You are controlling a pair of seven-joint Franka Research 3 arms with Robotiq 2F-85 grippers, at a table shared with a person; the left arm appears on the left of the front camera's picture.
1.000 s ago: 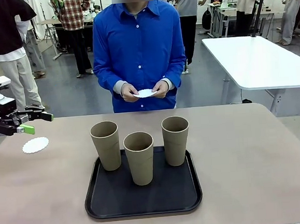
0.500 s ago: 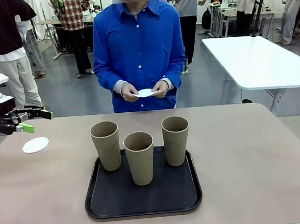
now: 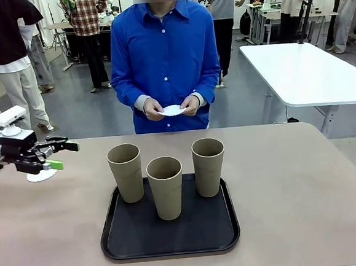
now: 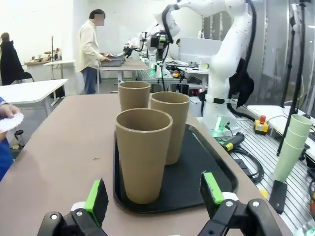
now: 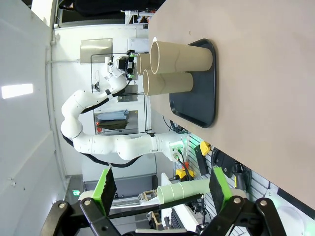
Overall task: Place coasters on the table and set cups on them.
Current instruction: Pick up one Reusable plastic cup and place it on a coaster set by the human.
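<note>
Front view: left gripper (image 3: 61,154) hangs low near the left edge of the table (image 3: 293,179), jaws apart, nothing between them. One coaster (image 3: 38,178) lies flat on the table just under it, partly hidden by the fingers. The person (image 3: 162,54) at the far side holds another coaster (image 3: 172,110) in both hands. Three cups stand on a black tray (image 3: 172,254) mid-table: left cup (image 3: 126,172), middle cup (image 3: 165,187), right cup (image 3: 208,166). None sits on a coaster yet.

Left wrist view: the spread pads frame the nearest cup (image 4: 142,152), with the other two close behind it.

Right wrist view: right gripper (image 5: 162,184) has its jaws apart and empty, well away from the tray.

Risks, as I judge them:
- The coaster is thin paper, and a low sweep of the fingers could drag or fold it.
- The cups stand close together, so a wide-open finger could knock a neighbour.
- The tapered wall may slip or dent under a hard squeeze.
- A cup could be set down off-centre.
</note>
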